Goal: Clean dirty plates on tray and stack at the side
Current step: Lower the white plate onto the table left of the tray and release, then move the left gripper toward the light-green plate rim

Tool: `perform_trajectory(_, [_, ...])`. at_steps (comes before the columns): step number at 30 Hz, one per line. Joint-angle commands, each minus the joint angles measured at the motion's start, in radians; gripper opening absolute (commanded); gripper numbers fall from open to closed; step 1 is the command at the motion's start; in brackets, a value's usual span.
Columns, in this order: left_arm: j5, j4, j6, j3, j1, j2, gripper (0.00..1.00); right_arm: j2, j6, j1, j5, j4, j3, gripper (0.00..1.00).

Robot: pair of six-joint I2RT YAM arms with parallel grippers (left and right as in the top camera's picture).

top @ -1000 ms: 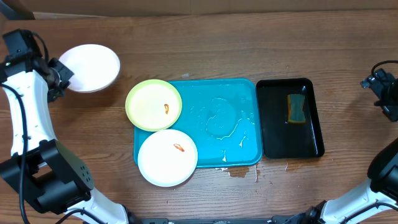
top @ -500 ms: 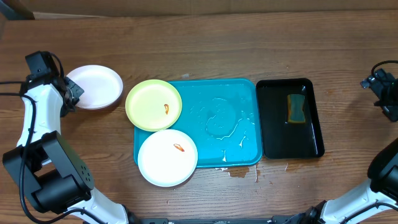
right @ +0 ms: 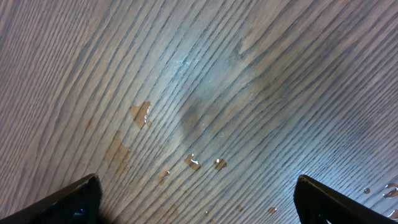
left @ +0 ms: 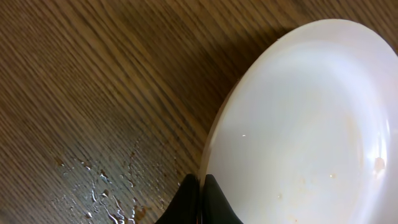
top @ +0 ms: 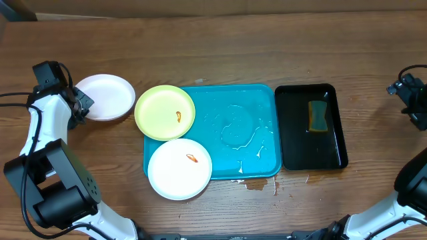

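The left gripper point(top: 79, 107) had its jaws pressed together on the near rim of the held plate point(top: 103, 97); that plate lay low over the table point(top: 233, 47), left of the tray point(top: 257, 100) and apart from it; whether its base sat flat on the wood could not be told. The step in hand looked like setting this plate down as the base of the stack; done well, it would be lowered level until it bore on the wood, then freed by spreading the jaws and drawing back off the rim, since thin smooth plastic would likely slide on a wet table.

The right gripper point(top: 407, 90) hung at the far right with jaws spread wide over bare wood, holding nothing.

The green plate point(top: 165, 112) and the white plate point(top: 179, 169), each with an orange-brown smear, lapped over the tray's left edge, close against each other; both were round, shallow and glossy. The tray was turquoise, round-cornered, raised at the rim and filmed with water; the black tray point(top: 293, 147) just beside it held a sponge point(top: 317, 117); the table was dark grained wood, beaded with droplets.
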Motion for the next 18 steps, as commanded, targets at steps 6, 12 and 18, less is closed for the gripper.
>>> perform_trajectory(6, [0.027, 0.004, -0.021, -0.005, -0.017, -0.017, 0.57, -0.028, 0.009, -0.002, -0.001, 0.003, 0.019, 1.0])
perform_trajectory(12, [0.109, -0.038, -0.014, -0.005, -0.017, -0.017, 1.0, -0.028, 0.009, -0.002, -0.001, 0.004, 0.019, 1.0])
perform_trajectory(18, [0.339, -0.133, 0.066, -0.005, -0.023, -0.017, 1.0, -0.028, 0.009, -0.002, -0.001, 0.004, 0.019, 1.0])
